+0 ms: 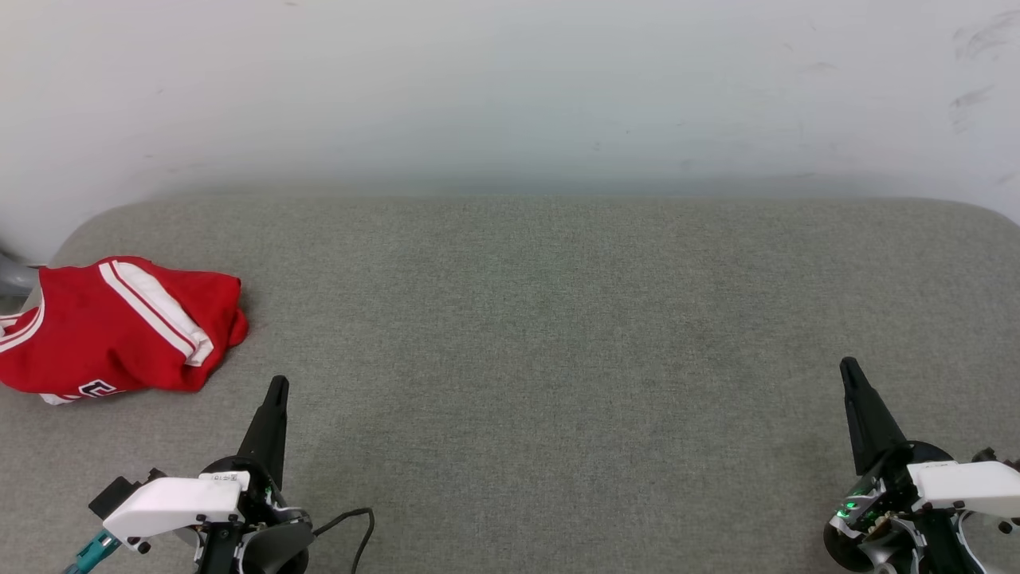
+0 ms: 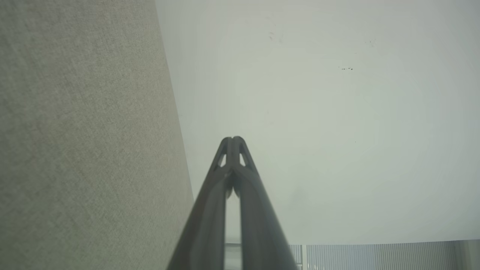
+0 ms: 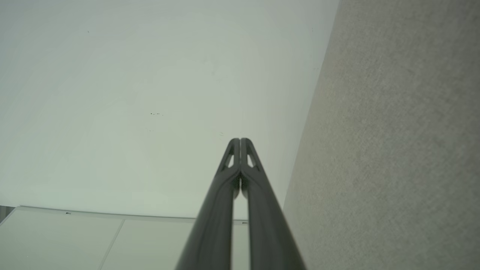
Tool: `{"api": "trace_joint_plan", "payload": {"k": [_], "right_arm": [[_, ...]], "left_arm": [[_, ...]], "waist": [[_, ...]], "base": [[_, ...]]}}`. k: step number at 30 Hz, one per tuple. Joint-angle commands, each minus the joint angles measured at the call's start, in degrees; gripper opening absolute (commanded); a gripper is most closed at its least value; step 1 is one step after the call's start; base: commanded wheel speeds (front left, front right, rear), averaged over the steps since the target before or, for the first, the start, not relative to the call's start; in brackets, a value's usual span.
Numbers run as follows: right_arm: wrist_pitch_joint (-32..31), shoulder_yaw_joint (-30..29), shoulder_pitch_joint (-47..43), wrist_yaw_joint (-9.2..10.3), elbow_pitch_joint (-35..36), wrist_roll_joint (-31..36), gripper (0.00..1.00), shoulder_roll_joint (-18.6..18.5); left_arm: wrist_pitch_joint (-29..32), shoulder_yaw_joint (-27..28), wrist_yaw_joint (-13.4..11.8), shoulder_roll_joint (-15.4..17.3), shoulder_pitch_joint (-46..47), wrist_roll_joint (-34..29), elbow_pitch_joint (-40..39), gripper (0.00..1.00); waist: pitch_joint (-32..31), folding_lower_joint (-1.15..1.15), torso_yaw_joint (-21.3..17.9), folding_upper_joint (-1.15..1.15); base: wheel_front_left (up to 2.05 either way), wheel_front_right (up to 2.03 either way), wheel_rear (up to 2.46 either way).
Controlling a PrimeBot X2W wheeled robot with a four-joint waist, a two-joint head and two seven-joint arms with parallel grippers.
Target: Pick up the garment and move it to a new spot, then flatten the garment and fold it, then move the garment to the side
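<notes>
The garment [image 1: 111, 327], a red jersey shirt with white striped trim, lies folded in a compact bundle at the far left of the grey fabric surface [image 1: 558, 319]. My left gripper [image 1: 277, 384] rests at the lower left, shut and empty, its tips just right of and below the garment, not touching it. In the left wrist view the left gripper [image 2: 233, 139] has its fingertips pressed together against the pale wall. My right gripper [image 1: 847, 365] stands shut and empty at the lower right, far from the garment. The right wrist view shows the right gripper [image 3: 240, 140] with its tips together.
A pale wall [image 1: 510, 88] rises right behind the grey surface. The surface's back corners are rounded, and its left end lies just beyond the garment. A black cable [image 1: 358, 526] loops beside my left wrist.
</notes>
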State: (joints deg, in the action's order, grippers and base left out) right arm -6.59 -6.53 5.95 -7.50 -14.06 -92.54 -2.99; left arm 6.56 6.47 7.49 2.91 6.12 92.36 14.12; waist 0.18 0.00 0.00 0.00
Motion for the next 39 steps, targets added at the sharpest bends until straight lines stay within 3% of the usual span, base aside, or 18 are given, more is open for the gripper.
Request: {"api": "trace_joint_plan", "payload": {"k": [1, 11, 12, 23, 29, 39], "right_arm": [[0.0, 0.0, 0.6, 0.02, 0.0, 0.3, 0.0, 0.2], [0.0, 0.0, 0.6, 0.03, 0.0, 0.3, 0.0, 0.2], [0.0, 0.0, 0.0, 0.0, 0.0, 0.0, 1.0, 0.0], [2.3, 0.3, -1.9, 0.0, -0.5, 3.5, 1.0, 0.0], [3.7, -0.1, -2.1, 0.0, 1.2, 9.5, 1.0, 0.0], [6.3, 0.5, -2.7, 0.0, 4.9, 24.1, 1.0, 0.0]], "left_arm": [[0.1, 0.1, 0.1, -0.1, 0.3, 0.1, -0.1, 0.0], [0.1, 0.2, 0.1, -0.1, 0.3, 0.1, -0.1, 0.0], [0.0, 0.0, 0.0, 0.0, 0.0, 0.0, 0.0, 1.0], [-2.4, -0.1, 0.0, -0.1, -1.5, -3.5, 0.2, 1.0], [-3.8, 0.5, -0.5, -0.1, -1.4, -8.9, -1.3, 1.0], [-6.3, -1.5, -4.0, -0.1, -1.8, -22.1, -4.7, 1.0]], "waist": [[0.0, 0.0, 0.0, 0.0], [0.0, 0.0, 0.0, 0.0], [0.0, 0.0, 0.0, 0.0], [0.0, 0.0, 0.0, 0.0], [0.0, 0.0, 0.0, 0.0], [0.1, 0.0, -0.1, 0.0]], "base": [[0.0, 0.0, 0.0], [0.0, 0.0, 0.0], [0.0, 0.0, 0.0], [0.0, 0.0, 0.0], [0.0, 0.0, 0.0], [0.0, 0.0, 0.0]]}}
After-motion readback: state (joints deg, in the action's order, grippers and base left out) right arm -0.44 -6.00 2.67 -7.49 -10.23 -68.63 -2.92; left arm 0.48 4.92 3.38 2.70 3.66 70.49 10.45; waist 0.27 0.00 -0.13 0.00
